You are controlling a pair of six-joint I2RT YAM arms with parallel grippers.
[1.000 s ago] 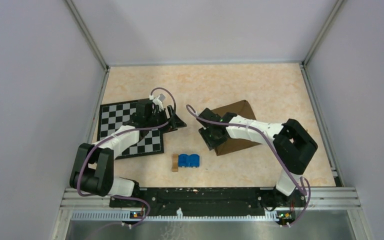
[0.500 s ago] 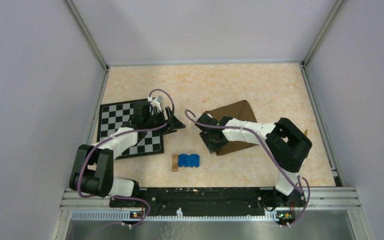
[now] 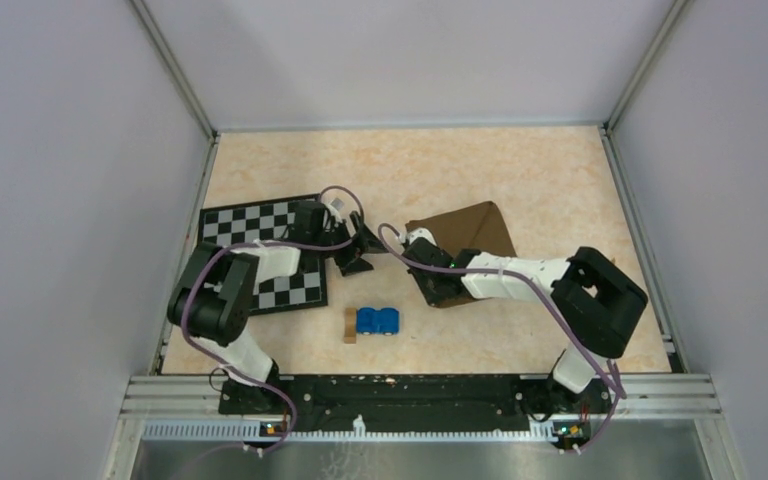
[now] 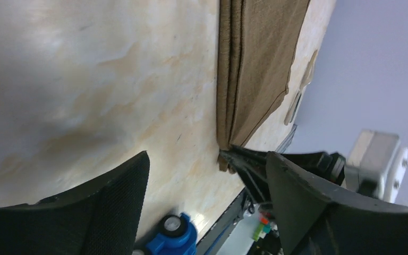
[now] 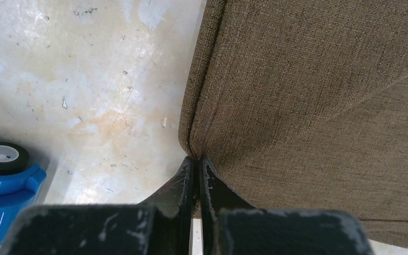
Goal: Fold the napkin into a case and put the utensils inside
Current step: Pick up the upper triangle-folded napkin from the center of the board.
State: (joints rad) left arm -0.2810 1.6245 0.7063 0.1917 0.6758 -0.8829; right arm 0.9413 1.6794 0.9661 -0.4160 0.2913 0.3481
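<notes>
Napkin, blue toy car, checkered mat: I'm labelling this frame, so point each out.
napkin (image 3: 475, 228), top external view, its far flat part.
blue toy car (image 3: 377, 320), top external view, middle of its body.
checkered mat (image 3: 245, 218), top external view, bare far-left squares.

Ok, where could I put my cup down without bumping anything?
Bare: the far table behind the checkered mat and napkin, and the near patch right of the blue toy car. Crowded: the middle, around the left fingers and right fingers.

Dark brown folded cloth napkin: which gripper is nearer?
Right. The right gripper is shut at the near-left corner of the dark brown folded cloth napkin; the left gripper, open, sits off its left edge, apart from it.
</notes>
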